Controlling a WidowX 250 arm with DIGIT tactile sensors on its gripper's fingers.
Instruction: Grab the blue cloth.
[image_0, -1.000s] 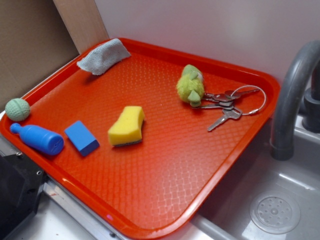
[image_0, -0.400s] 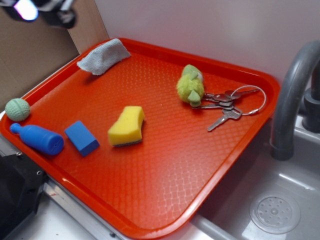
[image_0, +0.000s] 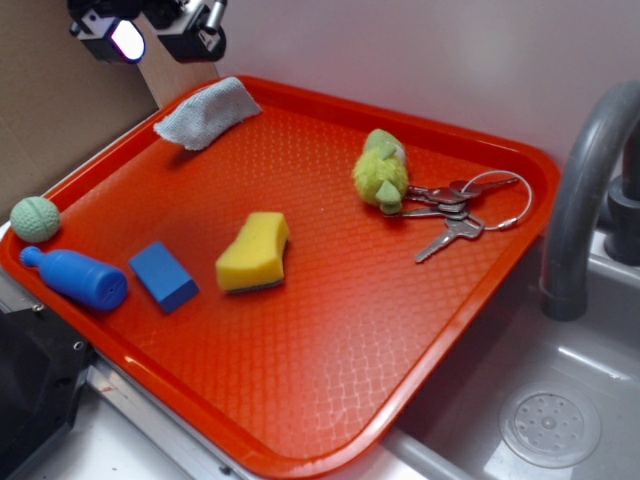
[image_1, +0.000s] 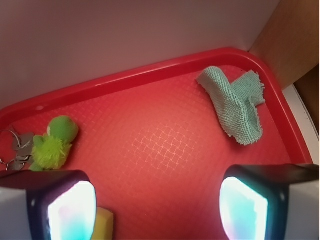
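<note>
Approach step. My claw (image_0: 150, 30) hangs open above the tray's (image_0: 300, 455) far left corner, where the blue cloth (image_0: 207, 112) lies crumpled. Next: descend, straddle cloth, close.

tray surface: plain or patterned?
Patterned: the red tray has an embossed diamond grid across its floor. Clearest in the wrist view.

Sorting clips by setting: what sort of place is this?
Likely a toy kitchen sink counter: a grey faucet over a sink with a drain, beside a red tray.
</note>
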